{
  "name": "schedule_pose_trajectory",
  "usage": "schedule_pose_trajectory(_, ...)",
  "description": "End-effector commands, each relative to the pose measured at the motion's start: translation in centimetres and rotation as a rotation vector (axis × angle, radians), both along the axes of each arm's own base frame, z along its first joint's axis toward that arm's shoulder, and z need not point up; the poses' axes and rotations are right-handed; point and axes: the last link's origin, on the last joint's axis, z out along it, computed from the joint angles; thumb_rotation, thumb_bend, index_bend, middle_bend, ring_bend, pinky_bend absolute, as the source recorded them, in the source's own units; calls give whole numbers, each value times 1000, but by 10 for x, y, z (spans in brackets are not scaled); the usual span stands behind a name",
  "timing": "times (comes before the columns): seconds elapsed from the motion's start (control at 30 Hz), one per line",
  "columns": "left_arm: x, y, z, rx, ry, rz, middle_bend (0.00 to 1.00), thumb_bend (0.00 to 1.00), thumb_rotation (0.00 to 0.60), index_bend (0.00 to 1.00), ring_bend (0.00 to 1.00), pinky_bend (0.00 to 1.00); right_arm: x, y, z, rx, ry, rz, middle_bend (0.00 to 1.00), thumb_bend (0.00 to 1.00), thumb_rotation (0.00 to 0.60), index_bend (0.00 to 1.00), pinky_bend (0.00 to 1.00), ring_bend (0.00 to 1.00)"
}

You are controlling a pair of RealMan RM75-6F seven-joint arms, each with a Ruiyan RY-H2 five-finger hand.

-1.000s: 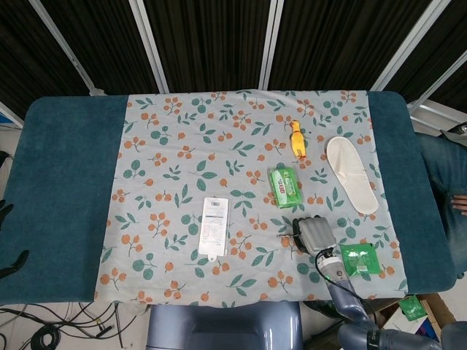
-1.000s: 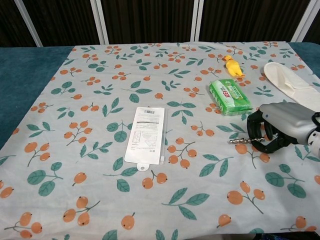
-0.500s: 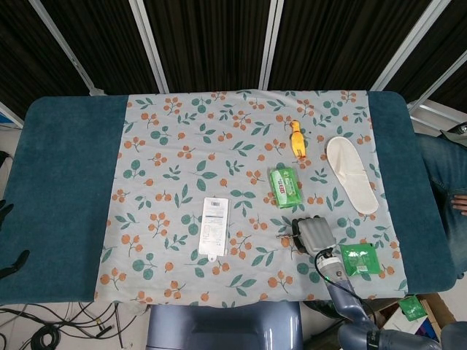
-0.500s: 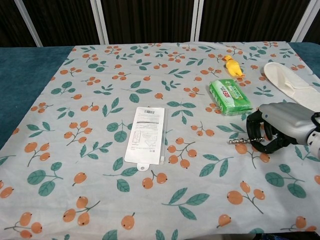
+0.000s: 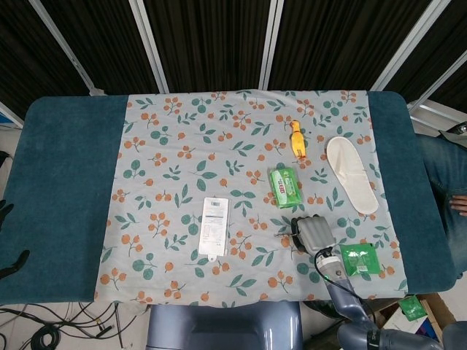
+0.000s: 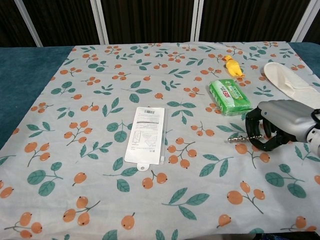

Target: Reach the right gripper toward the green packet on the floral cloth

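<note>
A green rectangular packet (image 5: 285,187) (image 6: 229,96) lies flat on the floral cloth (image 5: 190,168), right of centre. My right hand (image 5: 314,234) (image 6: 280,125) is just on the near side of it, a short gap away. Its fingers are curled around a small corkscrew (image 6: 238,139), whose metal spiral sticks out to the left just above the cloth. A second, square green sachet (image 5: 359,259) lies on the cloth beside my right wrist. Two dark finger-like shapes (image 5: 9,240) at the far left edge of the head view look like my left hand, off the table.
Beyond the packet lies a yellow toy (image 5: 297,138) (image 6: 232,65), and to its right a white slipper (image 5: 351,173) (image 6: 290,84). A white flat pouch (image 5: 214,225) (image 6: 145,133) lies mid-cloth. Teal table (image 5: 66,189) borders the cloth on both sides.
My right hand has edged slightly forward toward the rectangular green packet, carrying the corkscrew with it. Nothing else moved.
</note>
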Motion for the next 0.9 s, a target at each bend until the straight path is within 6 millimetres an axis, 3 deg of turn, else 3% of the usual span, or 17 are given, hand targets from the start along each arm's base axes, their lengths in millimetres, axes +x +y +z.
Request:
schedule_pose_trajectory(0.03, 0, 0, 0, -1, 0, 0, 34, 275, 600, 59, 0, 0, 2, -1, 2, -2, -8, 0, 522, 397, 600, 620, 448, 552)
schedule_pose_trajectory(0.33, 0, 0, 0, 0, -6, -3, 34, 274, 600, 59, 0, 0, 21, -14, 27, -32, -46, 26, 522, 396, 600, 619, 448, 552)
schedule_pose_trajectory(0.73, 0, 0, 1, 1, -14, -2, 34, 275, 600, 59, 0, 0, 104, -59, 121, -110, -169, 113, 522, 397, 600, 620, 448, 552)
schedule_pose_trajectory(0.9, 1, 0, 0, -2, -14, -3, 34, 274, 600, 59, 0, 0, 129, -65, 153, -98, -216, 88, 522, 396, 600, 620, 448, 552)
